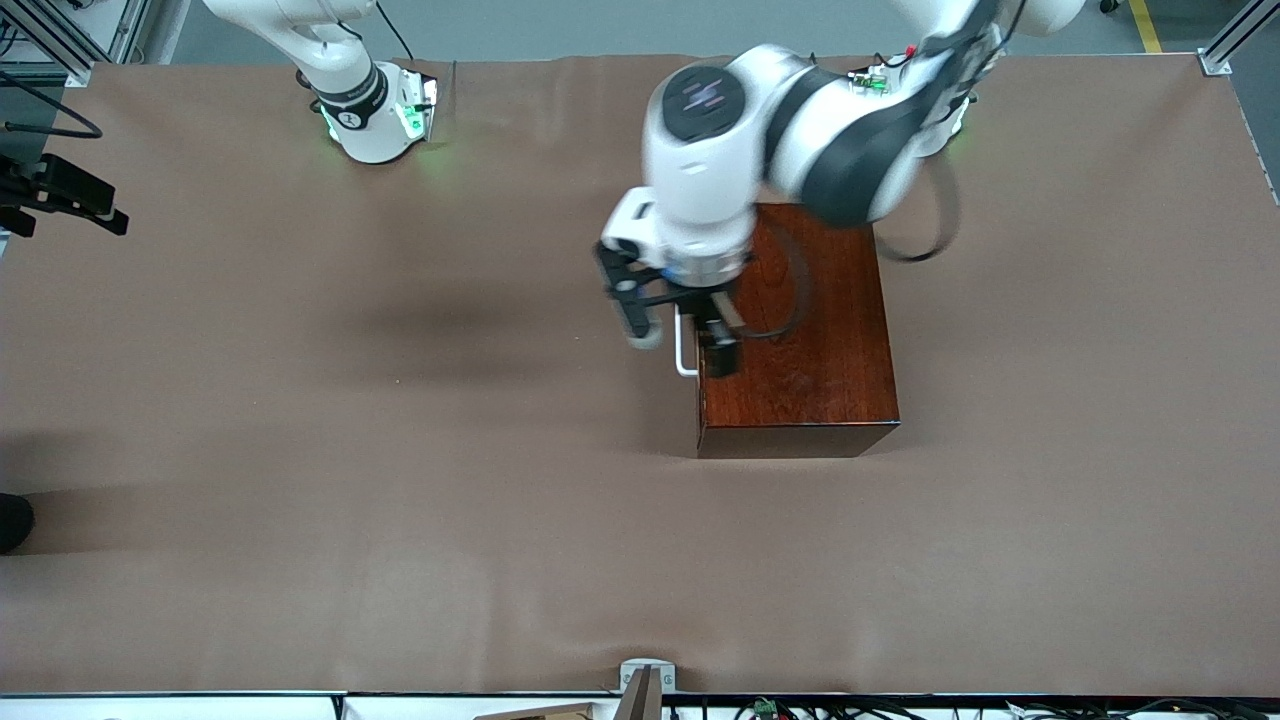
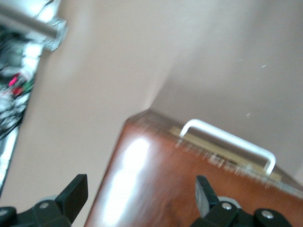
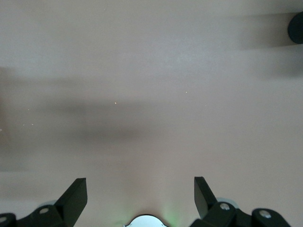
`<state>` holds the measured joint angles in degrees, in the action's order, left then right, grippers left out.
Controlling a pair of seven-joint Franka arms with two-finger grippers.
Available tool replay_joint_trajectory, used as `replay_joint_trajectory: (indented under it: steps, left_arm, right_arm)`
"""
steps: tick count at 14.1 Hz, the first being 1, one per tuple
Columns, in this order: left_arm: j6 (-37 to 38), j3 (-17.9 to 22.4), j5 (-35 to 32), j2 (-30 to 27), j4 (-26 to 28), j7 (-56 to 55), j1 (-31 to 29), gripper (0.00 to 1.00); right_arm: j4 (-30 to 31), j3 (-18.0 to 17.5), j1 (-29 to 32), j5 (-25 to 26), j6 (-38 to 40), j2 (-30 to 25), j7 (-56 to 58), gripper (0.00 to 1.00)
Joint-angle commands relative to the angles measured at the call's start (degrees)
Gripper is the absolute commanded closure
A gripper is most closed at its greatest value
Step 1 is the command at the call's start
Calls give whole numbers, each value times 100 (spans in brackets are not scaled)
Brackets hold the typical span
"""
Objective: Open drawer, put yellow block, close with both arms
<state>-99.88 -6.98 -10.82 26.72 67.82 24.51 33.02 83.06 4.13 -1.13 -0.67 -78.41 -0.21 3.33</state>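
Now the left gripper (image 1: pixel 680 335) hangs over the edge of the dark wooden box (image 1: pixel 810 340), right above the white handle (image 1: pixel 683 350) of the drawer (image 2: pixel 222 146), and its fingers (image 2: pixel 73 194) stand wide apart with nothing between them. The drawer looks fully shut in the box, with only the handle standing proud of the front face. The yellow block is nowhere to be seen in any view, so its place cannot be told.

The step in hand looks like the left arm's move away from the shut drawer. To open the drawer, the left gripper would have to drop so one finger passes each side of the bar, square to it and near its middle, then close firmly and pull straight out along the drawer's run; a skewed pull could drag the whole box across the brown table cover (image 1: pixel 300 420).

Meanwhile the right arm waits: the right gripper (image 3: pixel 140 196) hovers over bare table cover, well apart from the box, its fingers spread and empty.
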Motion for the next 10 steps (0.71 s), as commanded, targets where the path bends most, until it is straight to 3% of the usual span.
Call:
replay_joint_trajectory:
  steps: [1,4,6,10]
  left_arm:
    - [267,-5,115,-631,249,-69,-627,0]
    - [372,-40,246,-913,267,-43,-1523,0]
    - [522,-66,876,-1124,320,-69,-2078,0]
    - [1426,-5,924,-1300,337,-690,-2614,0]
  right_arm:
    - [-36,-79,-18,6,54,-31,-96,0]
    - [-36,-70,-19,-3,36,-5,-96,0]
    - [-36,-35,60,-12,28,4,-104,0]
    - [-36,-26,34,-12,-51,91,-96,0]
